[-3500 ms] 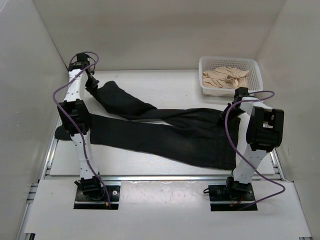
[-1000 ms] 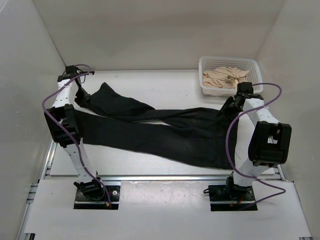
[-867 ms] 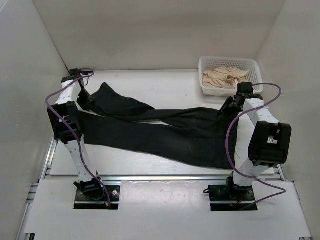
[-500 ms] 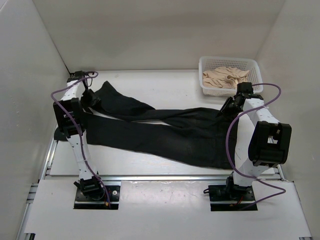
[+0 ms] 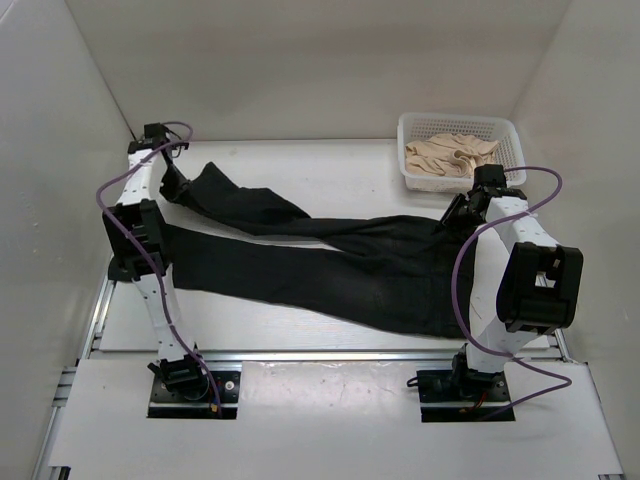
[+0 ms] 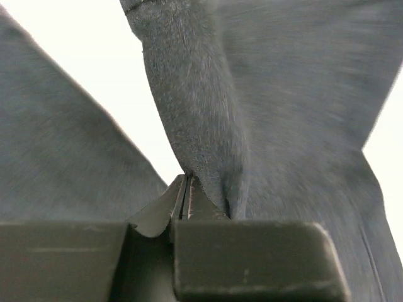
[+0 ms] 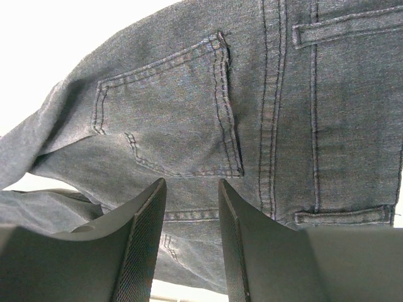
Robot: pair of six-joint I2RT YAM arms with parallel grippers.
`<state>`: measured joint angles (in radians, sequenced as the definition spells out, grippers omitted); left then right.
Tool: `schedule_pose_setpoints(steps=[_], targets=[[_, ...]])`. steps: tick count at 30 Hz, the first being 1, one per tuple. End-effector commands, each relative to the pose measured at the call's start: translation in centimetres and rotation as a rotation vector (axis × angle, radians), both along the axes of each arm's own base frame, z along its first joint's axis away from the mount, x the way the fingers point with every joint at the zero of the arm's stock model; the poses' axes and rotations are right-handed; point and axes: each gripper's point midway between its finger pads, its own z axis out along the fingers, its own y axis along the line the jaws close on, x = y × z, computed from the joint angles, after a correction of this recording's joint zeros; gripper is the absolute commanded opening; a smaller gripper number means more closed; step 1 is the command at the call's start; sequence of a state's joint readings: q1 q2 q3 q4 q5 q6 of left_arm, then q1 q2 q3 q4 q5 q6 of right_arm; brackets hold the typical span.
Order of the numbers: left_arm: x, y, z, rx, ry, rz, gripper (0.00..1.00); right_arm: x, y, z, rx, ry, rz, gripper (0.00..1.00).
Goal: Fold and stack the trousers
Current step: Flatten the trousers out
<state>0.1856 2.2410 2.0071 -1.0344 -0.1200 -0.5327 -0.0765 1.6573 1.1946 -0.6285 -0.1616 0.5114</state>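
Observation:
The black trousers (image 5: pixel 320 270) lie spread across the table, waistband to the right and both legs running left. At the far left, my left gripper (image 5: pixel 177 186) is shut on the end of the far leg. In the left wrist view a fold of dark cloth (image 6: pixel 195 113) runs into the closed fingertips of that gripper (image 6: pixel 187 179). My right gripper (image 5: pixel 455 214) hangs over the waist end. Seen from the right wrist, this gripper (image 7: pixel 191 189) stands open just above the seat, beside a back pocket (image 7: pixel 170 113), with nothing between its fingers.
A white basket (image 5: pixel 405 128) at the back right holds a beige garment (image 5: pixel 450 155). White walls close in the table on the left, back and right. The arm bases stand on a rail at the near edge.
My left gripper opened briefly and has closed again on the end of the far leg, which now sits drawn up into a narrower fold. The right arm has stayed still for the last second.

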Motion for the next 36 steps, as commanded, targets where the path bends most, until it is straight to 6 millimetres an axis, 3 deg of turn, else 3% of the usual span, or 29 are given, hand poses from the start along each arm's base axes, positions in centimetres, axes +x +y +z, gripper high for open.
schedule_pose_setpoints(steps=[1, 3, 4, 6, 7, 10, 12, 13, 15, 16, 17, 19, 20, 21, 22, 23, 24, 25, 26, 27, 28, 29, 30, 33, 35, 36], targets=[[-0.5, 1.0, 10.9, 0.09, -0.224, 0.035, 0.1, -0.2, 0.3, 0.7, 0.005, -0.02, 0.028, 0.44], [-1.1, 0.9, 12.6, 0.095, -0.257, 0.036, 0.1, -0.2, 0.3, 1.1, 0.004, -0.031, 0.028, 0.44], [-1.9, 0.7, 14.8, 0.102, -0.293, 0.036, 0.1, -0.2, 0.3, 1.5, 0.003, -0.043, 0.028, 0.44], [-3.3, 0.1, 17.2, 0.109, -0.327, 0.039, 0.1, -0.6, 0.1, 1.3, -0.006, -0.031, 0.023, 0.44], [-4.7, -0.6, 19.5, 0.11, -0.373, 0.039, 0.1, -0.6, 0.1, 1.7, -0.007, -0.042, 0.023, 0.44], [-6.5, -2.4, 23.8, 0.088, -0.489, 0.027, 0.1, -0.6, 0.1, 1.7, -0.007, -0.042, 0.023, 0.44], [-6.1, -2.6, 24.7, 0.087, -0.524, 0.011, 0.1, -0.6, 0.1, 1.7, -0.007, -0.042, 0.023, 0.44], [-5.6, -2.7, 26.2, 0.082, -0.557, 0.005, 0.1, -0.6, -0.1, 1.6, -0.017, -0.041, 0.019, 0.44], [-3.3, -2.7, 24.0, 0.075, -0.488, -0.012, 0.1, -0.6, -0.1, 1.4, -0.017, -0.041, 0.019, 0.44], [-2.4, -3.6, 25.2, 0.079, -0.505, -0.044, 0.1, -0.7, -0.1, 1.1, -0.016, -0.032, 0.019, 0.44], [-0.2, -3.9, 22.1, 0.067, -0.437, -0.055, 0.1, -0.7, -0.1, 1.1, -0.016, -0.032, 0.019, 0.44], [2.6, -4.7, 20.3, 0.061, -0.423, -0.077, 0.1, -0.5, -0.1, 0.8, -0.016, -0.03, 0.019, 0.44], [5.4, -4.8, 17.8, 0.045, -0.408, -0.086, 0.1, -0.5, -0.2, 0.5, -0.023, -0.021, 0.015, 0.44], [6.9, -4.7, 16.5, 0.044, -0.403, -0.086, 0.14, -0.5, -0.2, 0.2, -0.023, -0.011, 0.015, 0.44], [9.4, -4.1, 14.3, 0.02, -0.413, -0.087, 0.48, -0.5, -0.2, 0.2, -0.023, -0.011, 0.015, 0.44], [9.6, -3.7, 16.3, 0.014, -0.463, -0.086, 0.65, -0.5, -0.2, 0.2, -0.023, -0.011, 0.015, 0.44], [10.2, -3.3, 13.0, -0.021, -0.407, -0.068, 0.76, -0.5, -0.4, 0.1, -0.031, -0.011, 0.011, 0.44], [10.1, -2.9, 12.6, -0.041, -0.401, -0.054, 0.84, -0.8, -0.4, -0.2, -0.034, -0.002, 0.02, 0.44], [9.3, -2.8, 10.6, -0.041, -0.34, -0.033, 0.87, -1.2, -0.6, -0.7, -0.047, 0.013, 0.014, 0.44], [8.5, -2.5, 13.4, -0.018, -0.387, -0.026, 0.89, -1.4, -0.6, -0.6, -0.047, 0.01, 0.014, 0.44], [8.9, -2.3, 14.7, 0.001, -0.443, -0.021, 0.94, -1.7, -0.8, -0.6, -0.06, 0.01, 0.008, 0.44], [7.9, -2.0, 13.9, 0.02, -0.412, -0.019, 0.95, -1.6, -0.8, -0.3, -0.061, -0.001, 0.008, 0.44], [6.9, -1.8, 16.9, 0.049, -0.458, -0.024, 0.95, -2.5, -0.8, -1.2, -0.062, 0.027, 0.017, 0.44], [4.3, -1.3, 19.8, 0.103, -0.461, -0.035, 0.95, -2.9, -0.5, -0.3, -0.066, -0.021, 0.025, 0.45], [3.0, -1.3, 20.4, 0.119, -0.447, -0.045, 0.85, -3.3, -0.6, 0.6, -0.079, -0.05, 0.019, 0.45], [2.0, -1.4, 19.3, 0.117, -0.404, -0.054, 0.76, -3.3, -0.7, 1.1, -0.081, -0.069, 0.018, 0.46]])
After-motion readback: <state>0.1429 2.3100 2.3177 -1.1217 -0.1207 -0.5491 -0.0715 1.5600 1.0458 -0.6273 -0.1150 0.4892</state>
